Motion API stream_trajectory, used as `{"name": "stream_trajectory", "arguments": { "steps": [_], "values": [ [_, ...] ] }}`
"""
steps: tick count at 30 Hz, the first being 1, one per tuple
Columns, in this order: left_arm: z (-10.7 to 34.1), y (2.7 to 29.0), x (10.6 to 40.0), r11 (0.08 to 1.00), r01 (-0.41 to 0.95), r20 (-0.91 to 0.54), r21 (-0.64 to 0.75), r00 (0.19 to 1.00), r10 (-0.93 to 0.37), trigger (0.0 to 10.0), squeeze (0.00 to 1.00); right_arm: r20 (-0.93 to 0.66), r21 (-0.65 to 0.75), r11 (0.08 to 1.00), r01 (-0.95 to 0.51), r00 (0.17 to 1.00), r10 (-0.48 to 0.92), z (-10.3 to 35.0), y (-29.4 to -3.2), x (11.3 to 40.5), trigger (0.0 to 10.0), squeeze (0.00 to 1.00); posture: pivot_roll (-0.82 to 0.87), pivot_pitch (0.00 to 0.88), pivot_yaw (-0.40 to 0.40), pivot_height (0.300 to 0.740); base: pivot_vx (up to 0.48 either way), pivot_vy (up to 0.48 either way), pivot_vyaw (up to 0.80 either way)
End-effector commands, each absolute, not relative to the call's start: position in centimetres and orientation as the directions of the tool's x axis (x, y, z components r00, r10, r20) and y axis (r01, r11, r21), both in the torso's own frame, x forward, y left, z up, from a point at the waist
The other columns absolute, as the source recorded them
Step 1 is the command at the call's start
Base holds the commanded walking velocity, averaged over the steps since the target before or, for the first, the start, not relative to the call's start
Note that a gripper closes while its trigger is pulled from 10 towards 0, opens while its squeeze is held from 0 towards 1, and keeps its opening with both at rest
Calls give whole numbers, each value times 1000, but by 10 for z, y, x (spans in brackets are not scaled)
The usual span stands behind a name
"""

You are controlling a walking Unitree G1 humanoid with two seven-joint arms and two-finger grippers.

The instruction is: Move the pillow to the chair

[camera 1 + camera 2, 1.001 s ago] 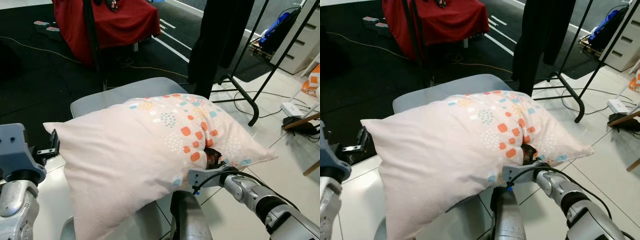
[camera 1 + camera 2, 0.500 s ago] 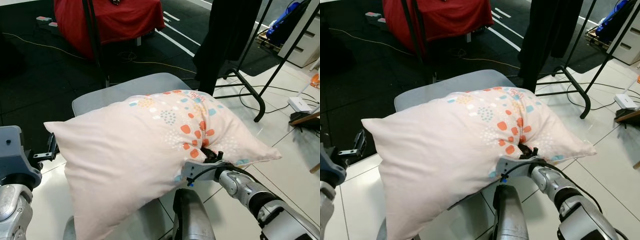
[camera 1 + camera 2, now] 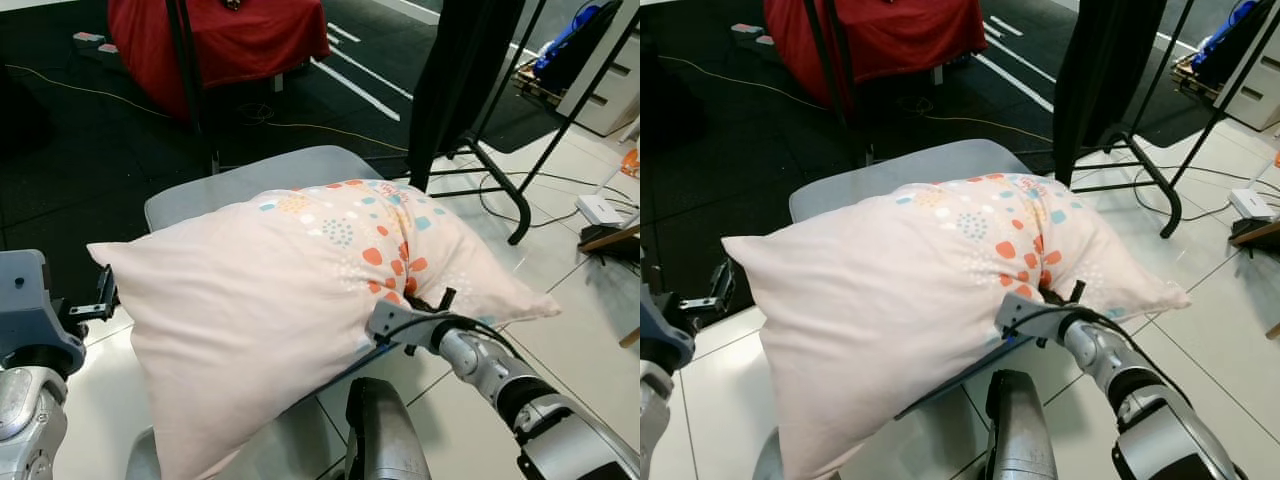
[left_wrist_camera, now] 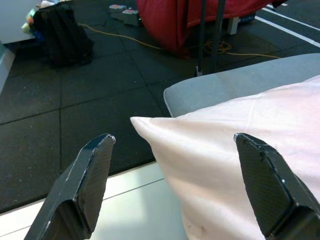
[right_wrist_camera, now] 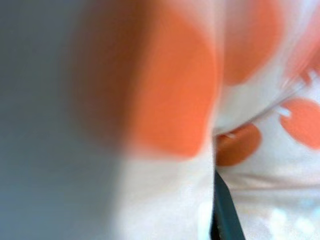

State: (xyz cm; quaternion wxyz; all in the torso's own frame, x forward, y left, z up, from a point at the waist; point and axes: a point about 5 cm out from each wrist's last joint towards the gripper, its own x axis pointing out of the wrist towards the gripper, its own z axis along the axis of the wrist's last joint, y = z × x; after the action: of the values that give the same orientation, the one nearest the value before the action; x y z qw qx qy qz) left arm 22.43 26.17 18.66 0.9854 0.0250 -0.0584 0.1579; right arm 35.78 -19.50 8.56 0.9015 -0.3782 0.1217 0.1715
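Since a second ago right gripper (image 3: 432, 302) is turning a little, fingers still closed on the pillow (image 3: 270, 300) now lying on the chair (image 3: 240, 185) mid-frame; left gripper (image 4: 175, 175) is hovering wide; placement looks nearly done.

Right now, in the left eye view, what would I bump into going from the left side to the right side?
Left gripper on its silver arm → pale pink pillow with orange and blue dots, lying on the grey padded chair → right gripper, pressed into the pillow's fold → black metal clothes-rack leg → white power strip on the tiled floor.
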Motion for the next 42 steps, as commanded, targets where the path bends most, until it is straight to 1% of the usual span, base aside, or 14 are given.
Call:
{"name": "stream_trajectory", "arguments": {
  "steps": [1, 2, 3, 4, 5, 8, 10, 12, 13, 14, 16, 27, 34, 42],
  "values": [
    [178, 259, 228, 948, -316, 102, 26, 944, 312, 10000, 0, -257, -430, 830, -355, 930, 264, 116, -191, 374, 0, 0, -13, 131, -88, 395, 0, 0, 0],
    [178, 259, 228, 948, -316, 102, 26, 944, 312, 10000, 0, -257, -430, 830, -355, 930, 264, 116, -191, 374, 0, 0, -13, 131, -88, 395, 0, 0, 0],
    [176, 257, 231, 950, -313, 100, 17, 946, 310, 10000, 0, -188, -302, 883, -360, 930, 316, 134, -186, 381, 0, 0, -14, 122, -90, 395, 0, 0, 0],
    [176, 257, 231, 950, -313, 100, 17, 946, 310, 10000, 0, -188, -302, 883, -360, 930, 316, 134, -186, 381, 0, 0, -14, 122, -90, 395, 0, 0, 0],
    [175, 255, 233, 951, -310, 99, 10, 946, 308, 10000, 0, -124, -220, 908, -356, 934, 336, 150, -184, 387, 0, 0, -22, 110, -93, 395, 0, 0, 0],
    [175, 255, 233, 951, -310, 99, 10, 946, 308, 10000, 0, -124, -220, 908, -356, 934, 336, 150, -184, 387, 0, 0, -22, 110, -93, 395, 0, 0, 0],
    [173, 253, 238, 951, -308, 102, -5, 946, 307, 10000, 0, -16, -133, 931, -341, 940, 342, 179, -186, 394, 0, 0, -49, 94, -101, 400, 0, 0, 0],
    [173, 253, 238, 951, -308, 102, -5, 946, 307, 10000, 0, -16, -133, 931, -341, 940, 342, 179, -186, 394, 0, 0, -49, 94, -101, 400, 0, 0, 0],
    [171, 251, 241, 953, -301, 101, -14, 948, 301, 10000, 0, 32, -100, 936, -337, 939, 342, 192, -187, 397, 0, 0, -59, 89, -103, 405, 0, 0, 0],
    [171, 251, 241, 953, -301, 101, -14, 948, 301, 10000, 0, 32, -100, 936, -337, 939, 342, 192, -187, 397, 0, 0, -59, 89, -103, 405, 0, 0, 0],
    [164, 237, 251, 963, -265, 79, -47, 960, 268, 10000, 0, 120, -38, 937, -348, 929, 350, 219, -188, 402, 0, 0, -81, 70, -110, 415, 0, 0, 0],
    [154, 217, 264, 971, -225, 33, -86, 973, 228, 10000, 0, 145, 33, 912, -409, 905, 401, 225, -182, 401, 0, 0, -84, 52, -120, 440, -32, 0, 0],
    [155, 216, 268, 971, -222, 35, -90, 974, 225, 10000, 0, 136, 52, 903, -426, 899, 416, 224, -178, 401, 0, 0, -82, 48, -120, 465, -437, 0, 0],
    [157, 214, 270, 973, -216, 57, -84, 974, 221, 10000, 0, 136, 61, 901, -429, 898, 418, 224, -177, 401, 0, 0, -79, 48, -118, 485, 0, 0, 0]
  ]
}}
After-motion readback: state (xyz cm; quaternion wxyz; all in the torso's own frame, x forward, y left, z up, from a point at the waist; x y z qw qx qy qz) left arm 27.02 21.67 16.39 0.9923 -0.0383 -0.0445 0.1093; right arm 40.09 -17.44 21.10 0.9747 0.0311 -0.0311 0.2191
